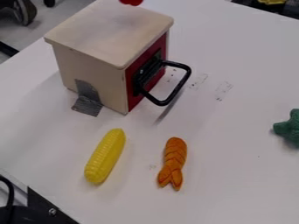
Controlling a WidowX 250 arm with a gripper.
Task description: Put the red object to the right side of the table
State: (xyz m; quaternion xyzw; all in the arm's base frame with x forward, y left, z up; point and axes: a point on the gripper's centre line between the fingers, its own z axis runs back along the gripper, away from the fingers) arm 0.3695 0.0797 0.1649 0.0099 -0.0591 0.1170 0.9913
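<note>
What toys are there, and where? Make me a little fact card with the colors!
Big toy: wooden box, upper left
Its front: red door, black handle
Gray: tape at the box's bottom
Yellow: corn, in front of the box
Orange: shrimp-like toy, right of the corn
Green: lumpy thing, right edge, partly cut off
Red: red object, top edge, can't tell what

yellow corn (105, 156) near orange shrimp (173, 161) | wooden box (90, 68), black handle (161, 103) | green toy (289, 127), right edge
</note>
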